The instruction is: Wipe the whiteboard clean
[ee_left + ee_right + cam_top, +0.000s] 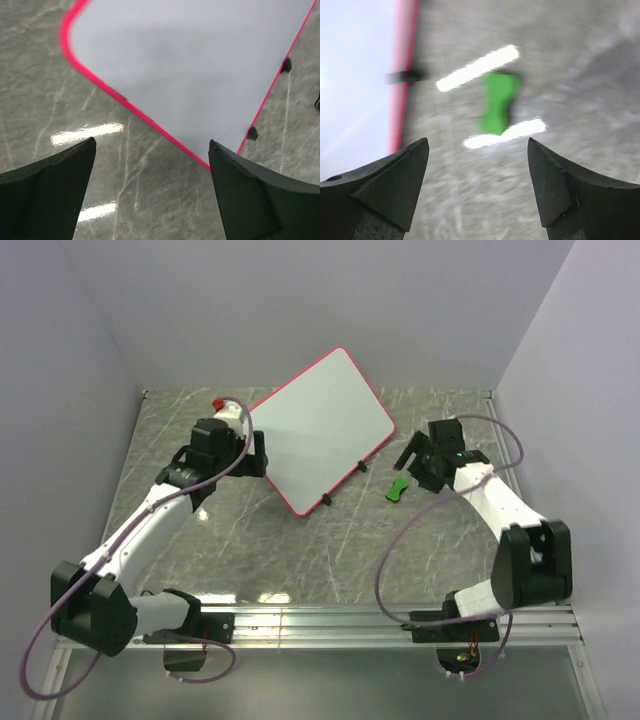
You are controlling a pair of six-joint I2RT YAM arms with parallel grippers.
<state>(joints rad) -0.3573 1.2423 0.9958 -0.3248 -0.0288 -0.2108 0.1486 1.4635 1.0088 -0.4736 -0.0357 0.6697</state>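
The whiteboard point(320, 425) lies flat and turned at an angle in the middle of the table, white with a pink-red rim and two black clips on its right edge. It also shows in the left wrist view point(190, 70) and at the left of the right wrist view point(350, 75). The small green eraser point(397, 488) lies on the table just right of the board, blurred in the right wrist view point(497, 102). My left gripper point(262, 455) is open and empty at the board's left edge. My right gripper point(408, 462) is open and empty, just above the eraser.
The table point(300, 550) is grey marble-patterned, with white walls at the back and sides. A metal rail point(330, 620) runs along the near edge by the arm bases. A red cap point(217, 403) shows on the left arm.
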